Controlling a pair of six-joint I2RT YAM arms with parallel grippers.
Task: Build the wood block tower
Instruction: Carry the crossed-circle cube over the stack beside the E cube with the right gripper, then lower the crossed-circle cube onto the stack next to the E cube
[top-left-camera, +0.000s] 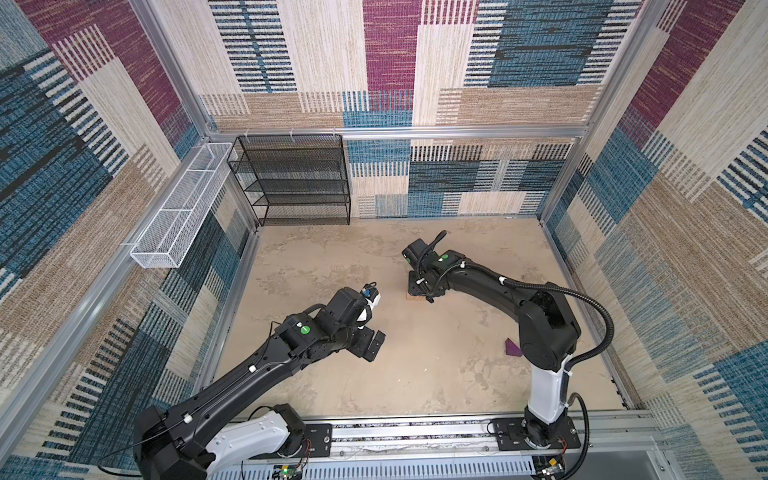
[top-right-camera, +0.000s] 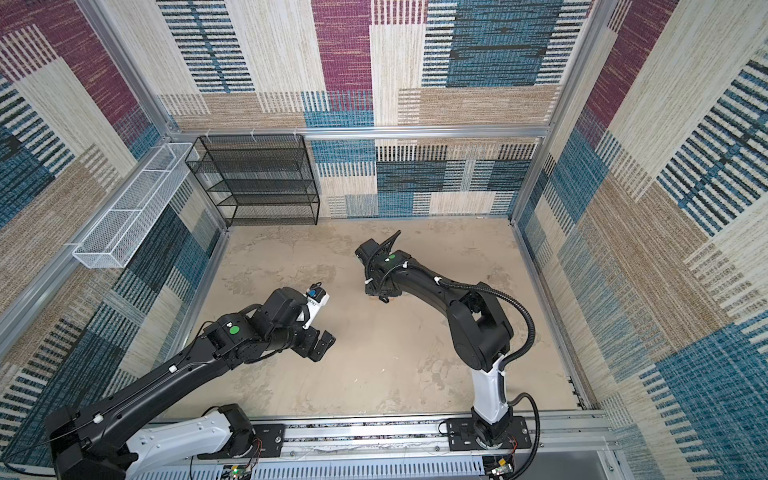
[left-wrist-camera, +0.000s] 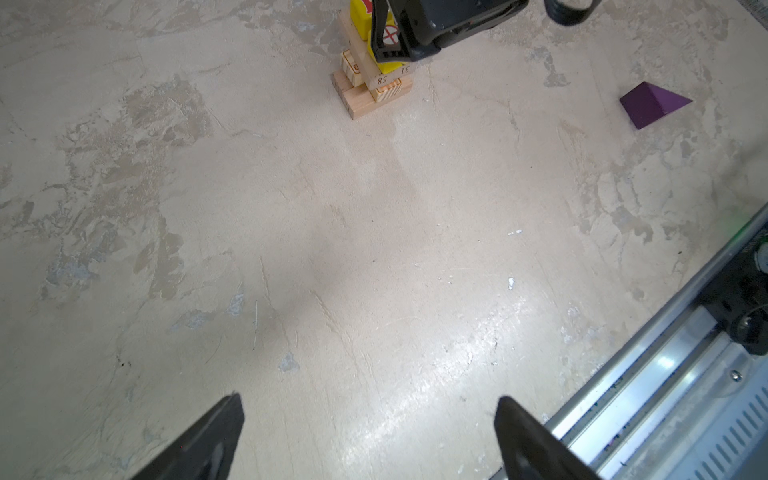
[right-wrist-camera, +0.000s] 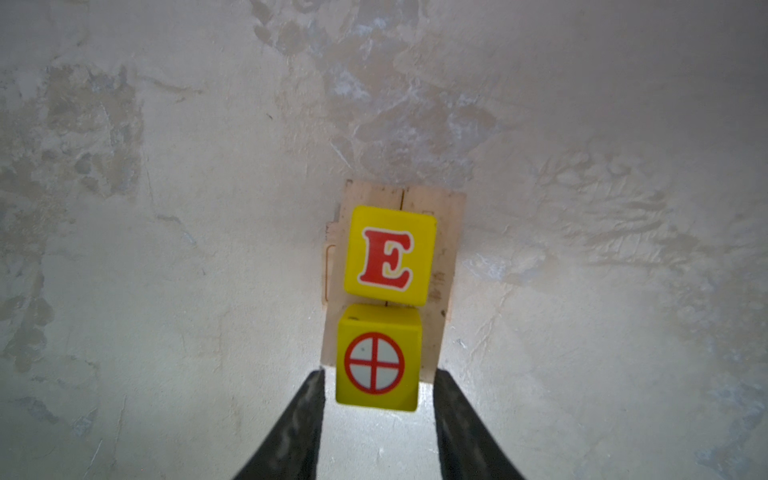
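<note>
The tower (left-wrist-camera: 376, 81) stands mid-table: crossed tan planks (right-wrist-camera: 448, 257) carry two yellow cubes side by side, one with a red E (right-wrist-camera: 390, 255) and one with a red crossed circle (right-wrist-camera: 376, 361). My right gripper (right-wrist-camera: 379, 374) hangs over the tower, its jaws open on either side of the crossed-circle cube with a gap on each side. In both top views this gripper (top-left-camera: 420, 293) (top-right-camera: 380, 294) hides most of the stack. The purple wedge (left-wrist-camera: 652, 104) (top-left-camera: 512, 348) lies flat on the table beside the right arm. My left gripper (left-wrist-camera: 370, 400) (top-left-camera: 374, 345) is wide open and holds nothing, nearer the front.
A black wire shelf (top-left-camera: 295, 178) stands at the back left corner. A white wire basket (top-left-camera: 183, 208) hangs on the left wall. A metal rail (top-left-camera: 415, 432) with both arm bases runs along the front edge. Patterned walls enclose the table.
</note>
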